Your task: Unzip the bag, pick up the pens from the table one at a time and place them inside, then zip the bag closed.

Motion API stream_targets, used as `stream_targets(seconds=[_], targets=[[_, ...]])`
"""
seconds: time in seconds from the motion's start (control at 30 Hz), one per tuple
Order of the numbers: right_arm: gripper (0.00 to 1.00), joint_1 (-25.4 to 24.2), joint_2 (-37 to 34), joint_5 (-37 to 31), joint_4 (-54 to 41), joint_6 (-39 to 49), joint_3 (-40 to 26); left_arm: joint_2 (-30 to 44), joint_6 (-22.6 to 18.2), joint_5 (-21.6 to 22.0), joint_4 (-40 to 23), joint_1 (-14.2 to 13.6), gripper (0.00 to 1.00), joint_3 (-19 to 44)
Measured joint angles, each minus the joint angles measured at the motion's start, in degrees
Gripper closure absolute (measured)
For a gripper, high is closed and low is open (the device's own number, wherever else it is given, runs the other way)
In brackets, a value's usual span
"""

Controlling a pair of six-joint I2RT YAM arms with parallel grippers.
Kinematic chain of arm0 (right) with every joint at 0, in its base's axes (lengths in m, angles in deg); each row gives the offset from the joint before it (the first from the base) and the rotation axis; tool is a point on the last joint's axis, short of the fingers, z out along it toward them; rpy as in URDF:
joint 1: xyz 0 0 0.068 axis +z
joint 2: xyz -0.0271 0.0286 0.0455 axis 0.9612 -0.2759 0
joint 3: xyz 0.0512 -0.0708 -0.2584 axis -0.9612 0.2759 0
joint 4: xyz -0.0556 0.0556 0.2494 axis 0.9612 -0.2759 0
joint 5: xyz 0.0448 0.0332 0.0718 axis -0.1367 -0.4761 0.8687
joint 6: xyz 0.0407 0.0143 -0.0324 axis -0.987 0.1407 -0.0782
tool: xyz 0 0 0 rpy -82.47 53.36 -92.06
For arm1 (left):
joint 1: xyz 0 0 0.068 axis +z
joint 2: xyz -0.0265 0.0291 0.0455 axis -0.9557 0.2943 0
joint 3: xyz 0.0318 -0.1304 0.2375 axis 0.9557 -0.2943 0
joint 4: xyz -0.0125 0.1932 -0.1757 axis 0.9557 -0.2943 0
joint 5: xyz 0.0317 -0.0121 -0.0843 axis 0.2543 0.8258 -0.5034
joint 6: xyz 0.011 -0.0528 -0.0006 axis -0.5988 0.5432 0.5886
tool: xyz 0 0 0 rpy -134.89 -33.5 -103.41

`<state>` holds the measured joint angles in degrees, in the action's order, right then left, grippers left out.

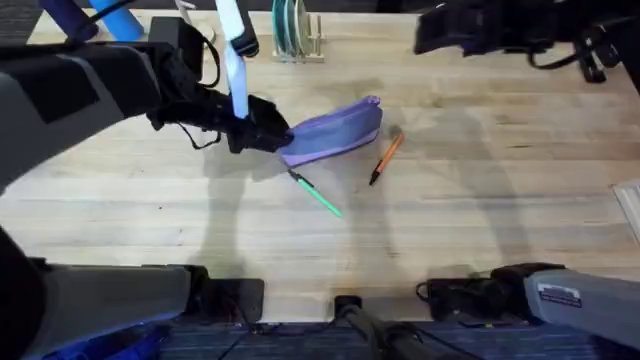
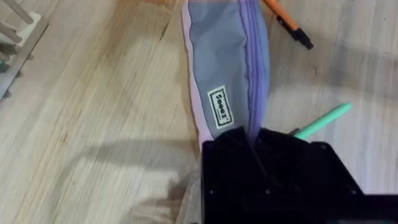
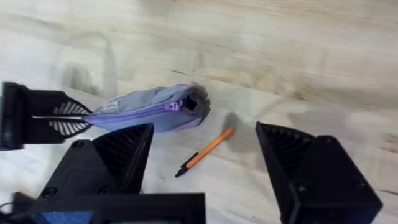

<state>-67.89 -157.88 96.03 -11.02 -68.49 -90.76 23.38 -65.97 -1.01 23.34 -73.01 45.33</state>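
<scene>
The lavender and grey-blue bag (image 1: 338, 130) lies on the table (image 1: 480, 200) with its zipper (image 2: 252, 68) closed along its length. My left gripper (image 1: 270, 138) is shut on the bag's left end; that end disappears between the black fingers in the left wrist view. The green pen (image 1: 318, 193) lies just in front of the bag, and the orange pen (image 1: 386, 157) lies at its right. My right gripper (image 3: 204, 134) hangs open above the table, apart from the bag (image 3: 149, 109) and the orange pen (image 3: 205, 151).
A rack with plates (image 1: 295, 35) stands at the back centre. A blue object (image 1: 112, 20) lies at the back left. A pale item (image 1: 630, 205) sits at the right edge. Bare wood spreads in front of and right of the pens.
</scene>
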Motion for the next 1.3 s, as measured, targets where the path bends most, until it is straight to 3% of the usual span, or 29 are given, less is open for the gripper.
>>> stream_targets(seconds=[0.13,0.17,0.3,0.83,1.3], targets=[[0.006,-7.47,-1.03,9.36,-1.29,1.66,0.00,0.00,0.00,0.00,0.00,0.00,0.959,0.00],[0.006,-11.29,-3.08,17.57,-2.91,3.72,0.00,0.00,0.00,0.02,-0.02,0.00,0.959,0.00],[0.006,-12.86,-12.11,28.37,-9.49,9.96,0.00,0.00,0.00,0.01,0.00,0.00,0.959,0.00],[0.006,-11.43,-18.98,33.77,-8.92,11.39,0.00,0.00,0.00,0.01,-0.02,0.00,0.959,0.00],[0.006,-8.24,-18.95,28.57,-7.66,11.77,0.00,0.00,0.00,0.00,-0.02,0.00,0.959,0.00]])
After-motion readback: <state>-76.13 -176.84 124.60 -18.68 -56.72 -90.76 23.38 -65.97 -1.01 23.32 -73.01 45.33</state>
